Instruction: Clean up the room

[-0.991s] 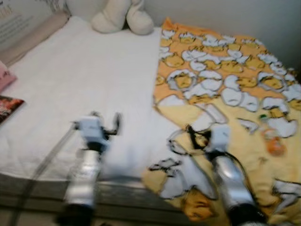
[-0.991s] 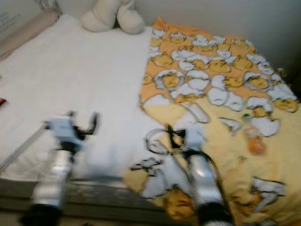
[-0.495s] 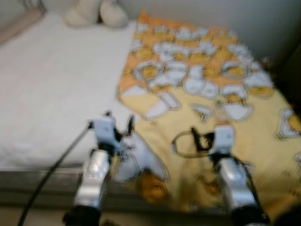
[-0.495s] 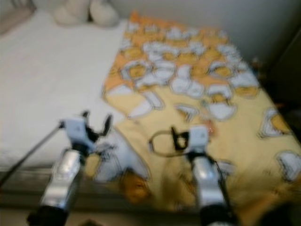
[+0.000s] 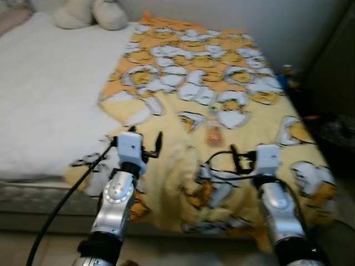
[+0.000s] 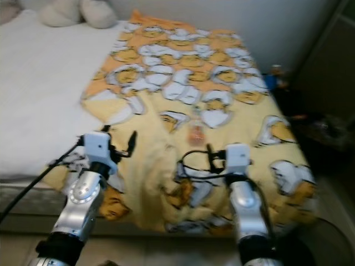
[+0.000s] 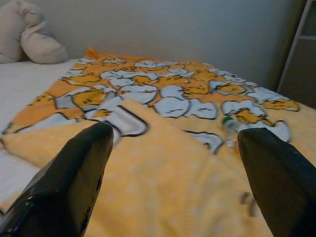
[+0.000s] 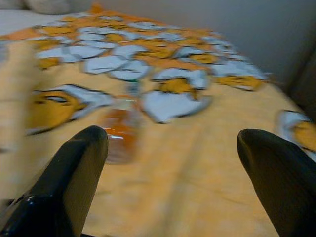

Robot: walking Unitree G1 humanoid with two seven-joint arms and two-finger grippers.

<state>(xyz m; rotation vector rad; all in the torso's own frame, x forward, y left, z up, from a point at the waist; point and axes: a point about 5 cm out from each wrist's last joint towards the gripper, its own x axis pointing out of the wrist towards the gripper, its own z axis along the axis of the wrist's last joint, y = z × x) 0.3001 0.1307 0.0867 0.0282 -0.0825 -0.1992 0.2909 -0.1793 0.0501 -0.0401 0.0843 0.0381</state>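
Observation:
A yellow and orange blanket [image 5: 188, 72] with an egg cartoon print covers the right part of the bed. A small clear bottle [image 5: 213, 133] of orange liquid with a green cap lies on its side on the blanket. My left gripper [image 5: 147, 139] is open over the rumpled near edge of the blanket, to the left of the bottle and nearer than it. My right gripper [image 5: 237, 157] is open just short of the bottle. The bottle [image 8: 120, 133] lies ahead of the right gripper's fingers [image 8: 79, 168], toward one side. Nothing is held.
A bare white sheet [image 5: 44, 83] covers the bed's left half, with a cream plush toy [image 5: 83, 14] at its head. Dark furniture [image 5: 333, 83] and a blue can [image 5: 284, 77] stand at the bed's right side. The bed's front edge [image 5: 39, 194] is just before me.
The whole view has swung to the right, from the white sheet to the blanket. Both arms now sit over the blanket. Both grippers stay open.

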